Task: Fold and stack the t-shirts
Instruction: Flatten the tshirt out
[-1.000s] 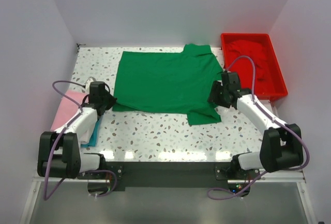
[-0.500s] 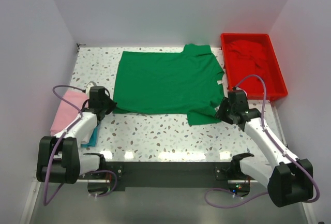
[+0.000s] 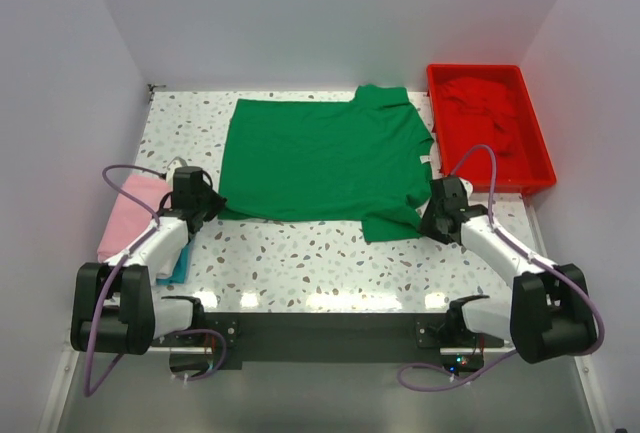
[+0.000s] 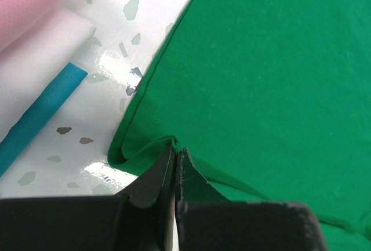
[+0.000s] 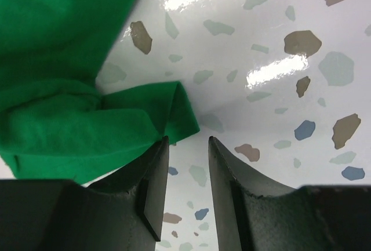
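Two grippers we see: left gripper pinching the green t-shirt hem, right gripper narrowly parted beside its sleeve.

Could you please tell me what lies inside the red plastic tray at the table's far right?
A crumpled red cloth t-shirt lies inside the rigid red plastic tray, covering much of its floor. Whether anything lies beneath the shirt cannot be seen.

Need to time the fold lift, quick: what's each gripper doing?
Left gripper: shut on the green t-shirt.
Right gripper: open, nothing between its jaws.
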Robot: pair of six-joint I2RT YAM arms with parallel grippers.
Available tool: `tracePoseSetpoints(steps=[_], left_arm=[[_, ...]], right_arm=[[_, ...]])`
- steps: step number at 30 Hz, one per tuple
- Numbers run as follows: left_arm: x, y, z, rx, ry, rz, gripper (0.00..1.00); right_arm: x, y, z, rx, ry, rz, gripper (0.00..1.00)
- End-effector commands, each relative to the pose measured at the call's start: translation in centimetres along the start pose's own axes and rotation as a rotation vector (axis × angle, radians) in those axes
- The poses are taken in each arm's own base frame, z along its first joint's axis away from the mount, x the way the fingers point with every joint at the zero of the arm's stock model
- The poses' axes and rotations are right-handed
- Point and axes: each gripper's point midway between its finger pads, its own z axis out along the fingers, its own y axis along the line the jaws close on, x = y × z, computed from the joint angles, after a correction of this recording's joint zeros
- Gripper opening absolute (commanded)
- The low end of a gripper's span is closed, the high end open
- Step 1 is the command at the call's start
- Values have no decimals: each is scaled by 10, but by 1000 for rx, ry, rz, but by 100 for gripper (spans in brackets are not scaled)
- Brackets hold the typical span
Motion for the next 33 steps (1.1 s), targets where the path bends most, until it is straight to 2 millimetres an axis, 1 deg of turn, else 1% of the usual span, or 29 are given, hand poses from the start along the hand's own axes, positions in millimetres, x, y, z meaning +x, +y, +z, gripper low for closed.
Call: tracePoseSetpoints(steps=[1, 5, 8, 9, 11, 15, 18, 22, 23, 26, 27, 28, 30, 31, 32, 33], left_arm=[[-11, -13, 1, 50, -33, -5, 0], [-11, -13, 1, 51, -32, -5, 0], [-14, -15, 0, 52, -38, -2, 0], [-14, -15, 0, 50, -38, 1, 0], [-14, -15, 0, 49, -39, 1, 0], [-15, -15, 0, 49, -41, -4, 0], [-15, -16, 0, 50, -40, -3, 0], [-16, -16, 0, 48, -40, -4, 0], [-15, -16, 0, 47, -39, -2, 0], [-17, -18, 0, 48, -40, -3, 0], [-17, -17, 0, 45, -39, -2, 0], [-17, -16, 0, 40, -37, -2, 0], [-19, -18, -1, 40, -42, 2, 0], [-20, -18, -2, 36, -44, 4, 0], [-22, -19, -3, 38, -48, 5, 0], [-22, -18, -3, 33, -47, 5, 0]], right_arm=[[-23, 0, 8, 41, -85, 18, 38], [-28, 4, 14, 32, -96, 23, 40], [-26, 6, 17, 33, -80, 16, 39], [-22, 4, 18, 33, -77, 19, 39], [-26, 4, 17, 24, -102, 28, 39], [-28, 5, 20, 34, -94, 20, 38], [-29, 8, 23, 32, -91, 20, 32], [-27, 8, 23, 29, -81, 17, 20], [-27, 8, 21, 27, -83, 19, 15], [-25, 6, 9, 17, -84, 16, 8], [-30, 7, 0, 1, -108, 19, 7], [-26, 5, -5, 2, -94, 16, 6], [-23, 7, -17, -29, -85, 15, 3], [-22, 5, -28, -43, -88, 18, 3], [-19, 7, -33, -66, -78, 18, 2], [-11, 5, -39, -68, -51, 14, 2]])
